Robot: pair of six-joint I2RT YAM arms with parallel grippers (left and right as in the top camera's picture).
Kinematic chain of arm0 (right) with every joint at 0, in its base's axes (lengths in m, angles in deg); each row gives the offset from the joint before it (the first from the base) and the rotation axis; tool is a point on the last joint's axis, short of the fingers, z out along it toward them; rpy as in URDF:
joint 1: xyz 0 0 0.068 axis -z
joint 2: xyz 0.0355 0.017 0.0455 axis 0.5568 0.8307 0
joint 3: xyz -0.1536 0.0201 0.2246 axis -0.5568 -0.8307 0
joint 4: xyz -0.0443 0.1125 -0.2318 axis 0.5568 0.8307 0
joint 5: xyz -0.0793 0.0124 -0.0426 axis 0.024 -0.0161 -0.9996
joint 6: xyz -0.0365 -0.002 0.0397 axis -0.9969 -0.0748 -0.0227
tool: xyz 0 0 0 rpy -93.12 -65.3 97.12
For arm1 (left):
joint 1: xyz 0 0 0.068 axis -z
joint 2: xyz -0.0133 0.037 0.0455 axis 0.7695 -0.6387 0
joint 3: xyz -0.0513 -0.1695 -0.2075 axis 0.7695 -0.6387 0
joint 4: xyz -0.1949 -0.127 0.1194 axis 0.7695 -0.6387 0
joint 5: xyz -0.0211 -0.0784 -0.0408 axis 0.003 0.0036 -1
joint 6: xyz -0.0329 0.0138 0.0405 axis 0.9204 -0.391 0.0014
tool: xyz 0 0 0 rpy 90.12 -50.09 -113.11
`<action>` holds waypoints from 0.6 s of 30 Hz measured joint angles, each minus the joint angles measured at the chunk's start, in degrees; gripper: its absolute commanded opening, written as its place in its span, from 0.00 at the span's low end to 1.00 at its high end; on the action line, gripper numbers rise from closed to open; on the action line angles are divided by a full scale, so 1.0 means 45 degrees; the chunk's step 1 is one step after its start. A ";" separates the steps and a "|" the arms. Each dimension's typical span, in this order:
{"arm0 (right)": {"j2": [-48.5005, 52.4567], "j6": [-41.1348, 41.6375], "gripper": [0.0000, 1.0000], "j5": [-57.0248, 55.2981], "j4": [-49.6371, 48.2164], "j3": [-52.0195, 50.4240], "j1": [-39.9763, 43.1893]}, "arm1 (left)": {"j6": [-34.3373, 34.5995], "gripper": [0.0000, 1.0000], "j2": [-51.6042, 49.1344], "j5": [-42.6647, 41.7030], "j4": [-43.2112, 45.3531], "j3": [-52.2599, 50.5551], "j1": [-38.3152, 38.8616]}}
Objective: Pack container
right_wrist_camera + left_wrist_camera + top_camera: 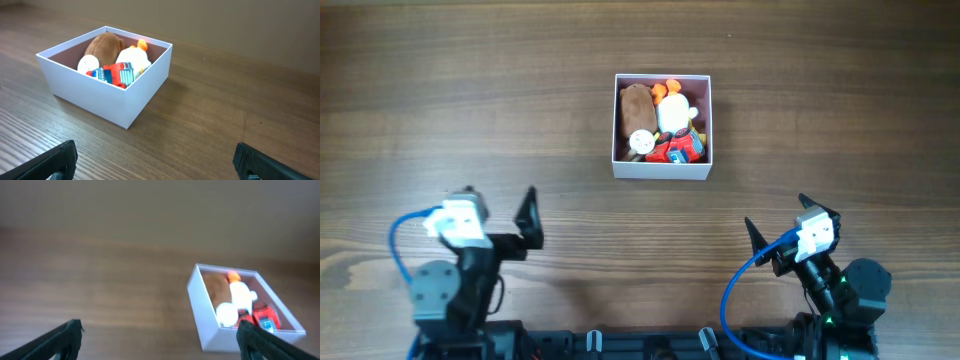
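The container is a white square box with a pale pink inside, at the table's upper middle. It holds a brown plush, a white toy with orange parts, a red toy and a small white round piece. It also shows in the left wrist view and the right wrist view. My left gripper is open and empty at the near left, far from the box. My right gripper is open and empty at the near right.
The brown wooden table stretches around the box. Both arm bases with blue cables sit at the near edge.
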 measured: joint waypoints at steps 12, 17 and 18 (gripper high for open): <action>0.0000 0.0000 1.00 -0.0005 -0.0005 -0.0005 0.0000 | 0.0000 1.00 0.2307 -0.1180 0.0651 -0.3691 -0.0010; 0.0000 0.0000 1.00 -0.0005 -0.0005 -0.0005 0.0000 | 0.0000 1.00 0.2628 -0.1180 0.0865 -0.3939 -0.0010; 0.0000 0.0000 1.00 -0.0005 -0.0005 -0.0005 0.0000 | 0.0000 1.00 0.2647 -0.1180 0.0869 -0.3939 -0.0010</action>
